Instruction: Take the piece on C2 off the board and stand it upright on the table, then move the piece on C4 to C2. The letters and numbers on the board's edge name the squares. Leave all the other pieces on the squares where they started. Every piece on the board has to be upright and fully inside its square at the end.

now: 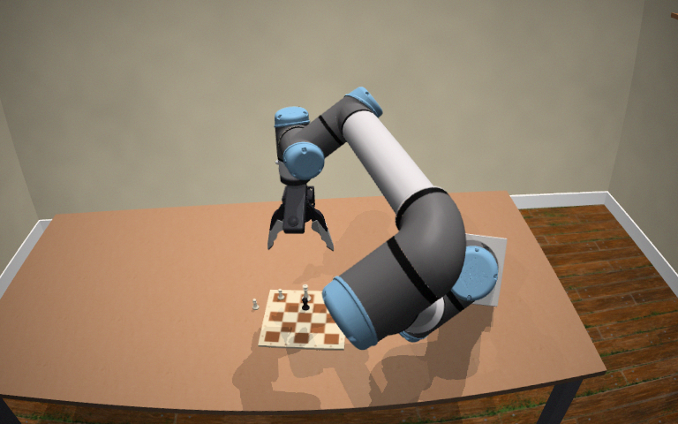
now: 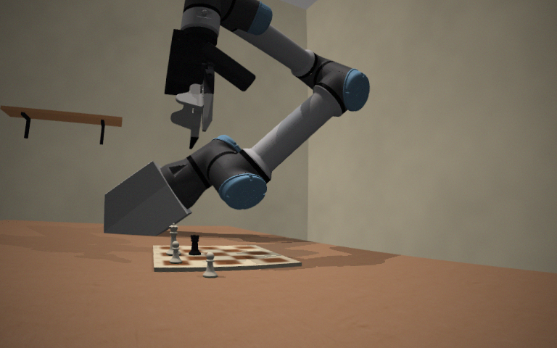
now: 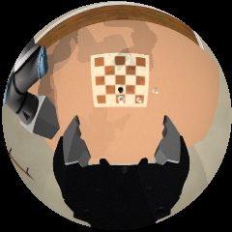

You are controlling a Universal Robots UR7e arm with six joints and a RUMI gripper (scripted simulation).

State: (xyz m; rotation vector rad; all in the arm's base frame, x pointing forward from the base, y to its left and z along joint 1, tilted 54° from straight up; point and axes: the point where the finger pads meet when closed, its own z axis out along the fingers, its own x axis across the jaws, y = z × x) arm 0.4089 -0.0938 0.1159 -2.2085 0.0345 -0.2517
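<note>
The chessboard (image 1: pixel 302 346) (image 2: pixel 184 269) (image 3: pixel 93 82) lies flat; its edge letters are too small to read. A black rook (image 1: pixel 305 304) (image 2: pixel 194 245) (image 3: pixel 120 90) stands upright in the middle column, one row in. A tall white crowned piece (image 1: pixel 305 290) (image 2: pixel 173 235) (image 3: pixel 121 99) stands beside it on the edge row. A white pawn (image 1: pixel 280 294) (image 2: pixel 175 255) (image 3: pixel 139 100) stands on that row's corner square. Another white pawn (image 1: pixel 254 304) (image 2: pixel 209 267) (image 3: pixel 155 91) stands upright on the table beside the board. My gripper (image 1: pixel 300 248) (image 2: pixel 199 138) (image 3: pixel 122 116) is open and empty, high above the table, off the board's edge-row side.
The arm's thick elbow (image 1: pixel 395 290) hides the board's right part in the top view. The arm's base mount (image 1: pixel 492 279) (image 2: pixel 139 205) (image 3: pixel 45 118) stands to the board's right in the top view. A wall shelf (image 2: pixel 61 116) is far behind.
</note>
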